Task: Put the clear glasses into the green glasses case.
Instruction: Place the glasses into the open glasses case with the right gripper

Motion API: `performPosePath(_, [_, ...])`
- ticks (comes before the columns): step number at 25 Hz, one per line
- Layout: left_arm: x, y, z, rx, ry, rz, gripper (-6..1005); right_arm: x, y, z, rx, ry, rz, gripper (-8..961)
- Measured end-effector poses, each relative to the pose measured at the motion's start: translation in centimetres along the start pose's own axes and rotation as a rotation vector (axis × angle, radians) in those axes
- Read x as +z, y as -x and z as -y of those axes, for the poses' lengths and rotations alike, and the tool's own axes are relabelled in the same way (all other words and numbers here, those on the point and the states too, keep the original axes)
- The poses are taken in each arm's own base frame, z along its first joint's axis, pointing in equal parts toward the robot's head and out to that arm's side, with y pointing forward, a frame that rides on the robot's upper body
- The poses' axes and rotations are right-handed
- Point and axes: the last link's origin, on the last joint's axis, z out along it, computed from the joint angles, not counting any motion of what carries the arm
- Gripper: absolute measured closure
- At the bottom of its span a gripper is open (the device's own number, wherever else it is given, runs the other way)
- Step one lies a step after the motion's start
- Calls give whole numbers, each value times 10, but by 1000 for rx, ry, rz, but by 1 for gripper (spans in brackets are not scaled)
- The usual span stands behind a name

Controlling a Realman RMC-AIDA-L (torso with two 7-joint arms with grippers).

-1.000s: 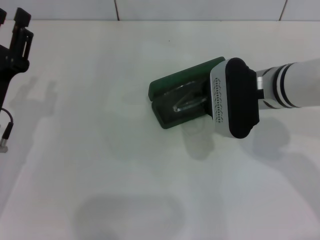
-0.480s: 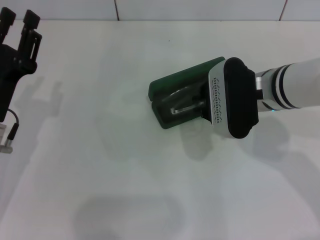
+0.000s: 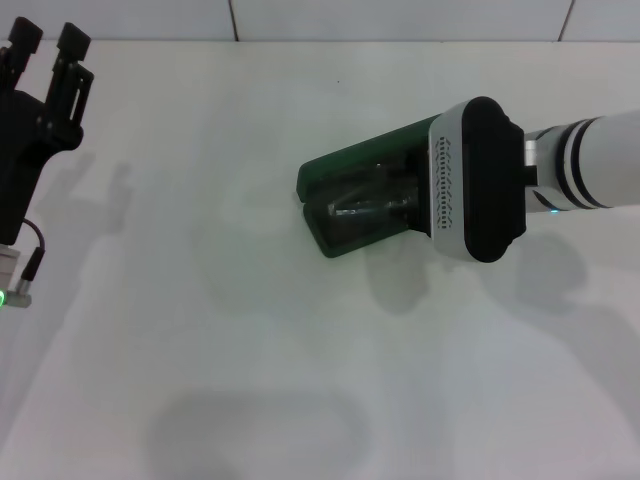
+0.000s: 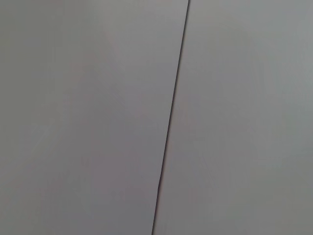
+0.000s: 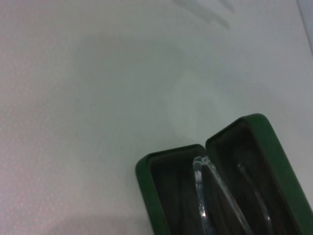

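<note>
The green glasses case (image 3: pixel 345 162) lies open on the white table, right of the middle, its lid tipped back. The clear glasses (image 3: pixel 357 210) lie inside its dark-lined base. The right wrist view looks down into the same green glasses case (image 5: pixel 146 182), where the clear glasses (image 5: pixel 203 196) rest along the hinge line with one thin arm showing. My right arm's wrist housing (image 3: pixel 470 180) hangs over the case's right end and hides the gripper below it. My left gripper (image 3: pixel 47 36) is raised at the far left, open and empty.
A tiled wall (image 3: pixel 400 18) runs along the table's back edge. A cable with a small plug (image 3: pixel 20 285) hangs from the left arm. The left wrist view shows only grey panels with a dark seam (image 4: pixel 171 117).
The glasses have dropped from a tilted pose to lie flatter in the case. The right wrist rose slightly. The left arm sank a little and moved inward.
</note>
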Motion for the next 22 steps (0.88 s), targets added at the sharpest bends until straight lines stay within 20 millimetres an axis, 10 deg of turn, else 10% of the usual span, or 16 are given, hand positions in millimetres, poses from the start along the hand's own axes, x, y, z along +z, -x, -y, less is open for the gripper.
performPosePath(22, [2,5,3,-1,-21,35,473,-8,6,-5,8,42,29,561])
